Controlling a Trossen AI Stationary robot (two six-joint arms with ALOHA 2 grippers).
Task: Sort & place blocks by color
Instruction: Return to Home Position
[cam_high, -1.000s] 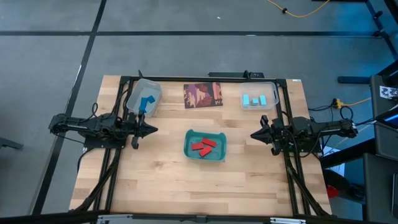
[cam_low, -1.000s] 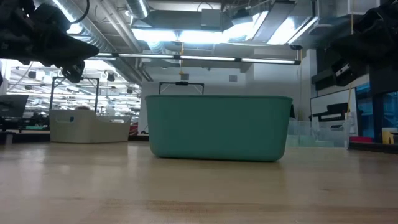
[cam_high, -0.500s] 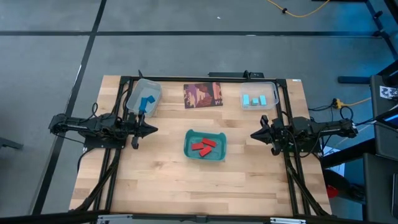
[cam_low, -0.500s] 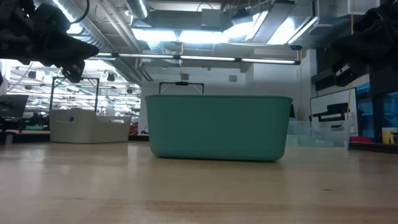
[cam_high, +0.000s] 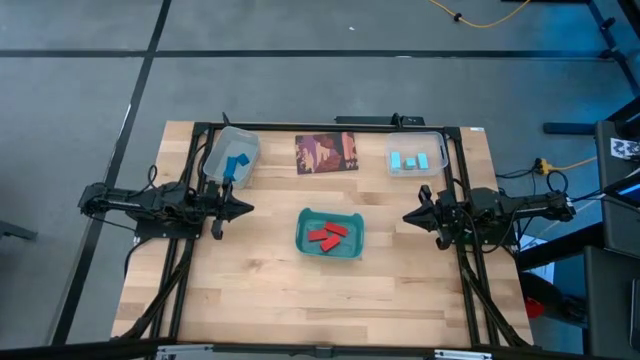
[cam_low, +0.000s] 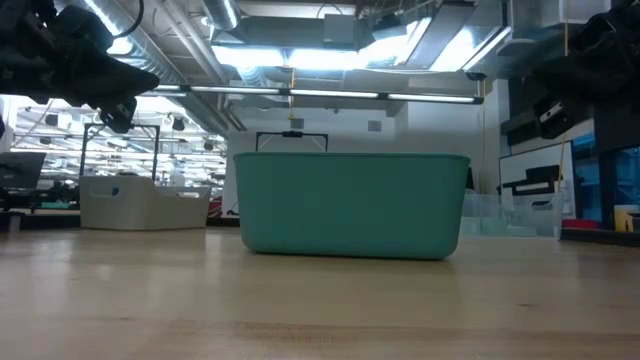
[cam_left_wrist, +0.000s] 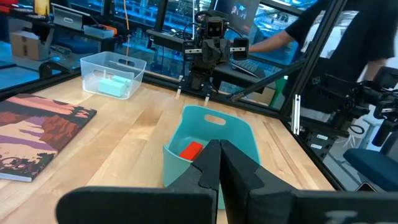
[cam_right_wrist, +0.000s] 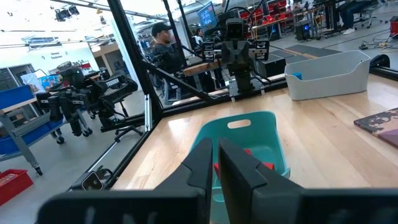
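Observation:
Red blocks (cam_high: 326, 235) lie in the teal tray (cam_high: 303, 240) at the table's middle; they also show in the left wrist view (cam_left_wrist: 190, 150) and the right wrist view (cam_right_wrist: 260, 165). Dark blue blocks (cam_high: 236, 164) lie in a grey bin (cam_high: 215, 158) at the far left. Light cyan blocks (cam_high: 408, 160) lie in a clear bin (cam_high: 434, 158) at the far right. My left gripper (cam_high: 250, 209) is shut and empty, left of the tray. My right gripper (cam_high: 406, 216) is shut and empty, right of the tray.
A brownish-red printed card (cam_high: 326, 153) lies flat at the far middle, between the two bins. A black frame (cam_high: 330, 125) runs along the table's far and side edges. Bare wood lies near the front edge. People show beyond the table in the wrist views.

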